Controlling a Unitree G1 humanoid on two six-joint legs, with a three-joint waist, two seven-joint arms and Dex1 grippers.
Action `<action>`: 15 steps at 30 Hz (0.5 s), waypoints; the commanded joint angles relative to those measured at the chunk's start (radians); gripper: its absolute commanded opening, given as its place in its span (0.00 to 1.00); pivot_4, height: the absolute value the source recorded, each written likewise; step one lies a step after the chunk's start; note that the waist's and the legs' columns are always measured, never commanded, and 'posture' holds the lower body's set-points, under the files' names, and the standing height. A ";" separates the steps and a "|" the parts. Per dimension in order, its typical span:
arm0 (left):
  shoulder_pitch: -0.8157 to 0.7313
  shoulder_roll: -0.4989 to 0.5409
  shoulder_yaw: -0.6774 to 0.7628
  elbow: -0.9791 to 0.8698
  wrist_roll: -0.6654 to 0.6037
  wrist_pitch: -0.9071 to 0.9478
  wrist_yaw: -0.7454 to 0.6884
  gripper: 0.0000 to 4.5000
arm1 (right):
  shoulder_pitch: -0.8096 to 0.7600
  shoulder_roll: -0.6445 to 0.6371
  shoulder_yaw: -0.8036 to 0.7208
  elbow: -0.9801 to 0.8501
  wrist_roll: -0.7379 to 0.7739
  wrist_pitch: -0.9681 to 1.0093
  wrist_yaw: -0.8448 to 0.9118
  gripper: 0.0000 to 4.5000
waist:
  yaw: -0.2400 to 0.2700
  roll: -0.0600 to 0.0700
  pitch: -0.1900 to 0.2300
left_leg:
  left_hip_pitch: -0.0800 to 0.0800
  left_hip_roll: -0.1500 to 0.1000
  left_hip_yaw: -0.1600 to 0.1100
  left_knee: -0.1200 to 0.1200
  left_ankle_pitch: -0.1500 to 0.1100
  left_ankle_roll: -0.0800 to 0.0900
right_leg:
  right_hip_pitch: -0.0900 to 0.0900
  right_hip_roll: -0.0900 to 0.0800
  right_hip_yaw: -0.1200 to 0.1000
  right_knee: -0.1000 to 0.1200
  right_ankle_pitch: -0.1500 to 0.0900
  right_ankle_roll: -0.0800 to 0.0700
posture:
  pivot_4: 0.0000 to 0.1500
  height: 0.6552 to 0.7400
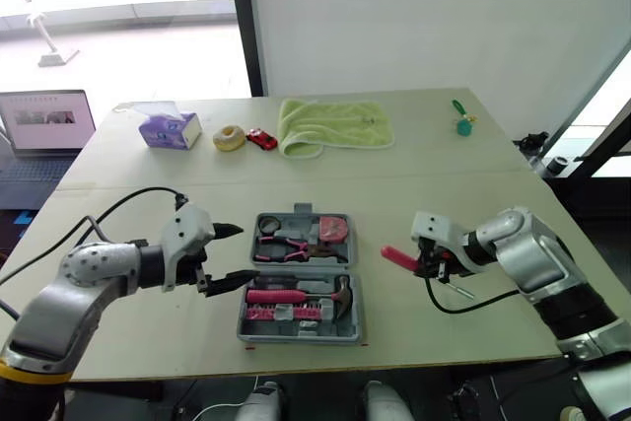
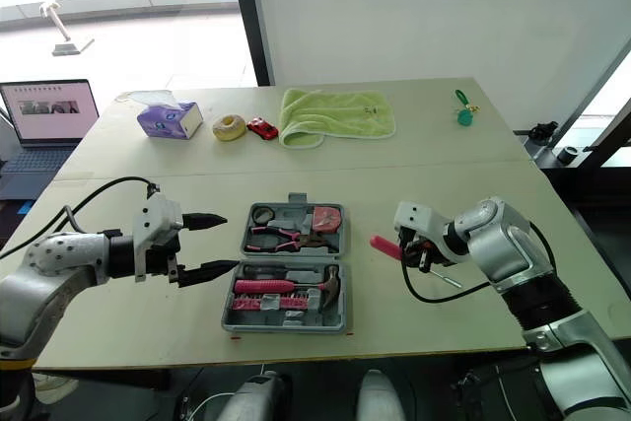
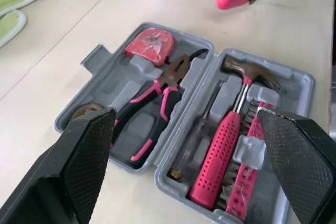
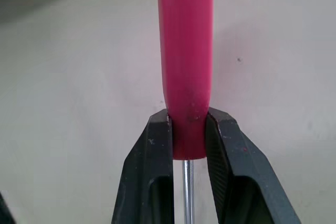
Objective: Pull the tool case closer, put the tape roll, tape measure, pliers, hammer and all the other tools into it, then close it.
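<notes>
Right wrist view is showing the right gripper (image 4: 187, 121) pinching one pink-handled screwdriver (image 4: 186, 51), its steel shaft running between the fingers, just right of the tool case (image 3: 97, 56). The case is lying open by the table's (image 1: 444, 175) near edge, holding one hammer (image 3: 247, 72), one pliers (image 3: 157, 93), one tape measure (image 3: 152, 45) and one tape roll (image 3: 84, 111). The left gripper (image 1: 245, 253) is hanging spread wide just left of it.

The left jaws half hide the tape roll (image 3: 83, 112).
</notes>
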 commanded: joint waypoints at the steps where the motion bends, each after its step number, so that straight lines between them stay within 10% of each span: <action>1: -0.028 0.017 0.021 0.006 -0.013 -0.009 -0.016 1.00 | -0.003 0.122 -0.146 -0.025 0.052 0.324 -0.164 0.07 | 0.002 -0.001 0.000 | 0.000 0.000 0.000 0.000 0.000 0.000 | 0.000 0.000 -0.001 0.000 0.000 0.000 | 1.00 1.00; 15: -0.034 -0.001 0.006 -0.013 -0.034 0.025 0.002 1.00 | 0.101 0.263 -0.224 -0.054 0.113 0.156 -0.544 0.07 | -0.012 -0.019 -0.011 | 0.001 0.001 -0.001 0.000 0.000 0.000 | 0.002 0.002 -0.001 0.000 0.001 0.000 | 1.00 1.00</action>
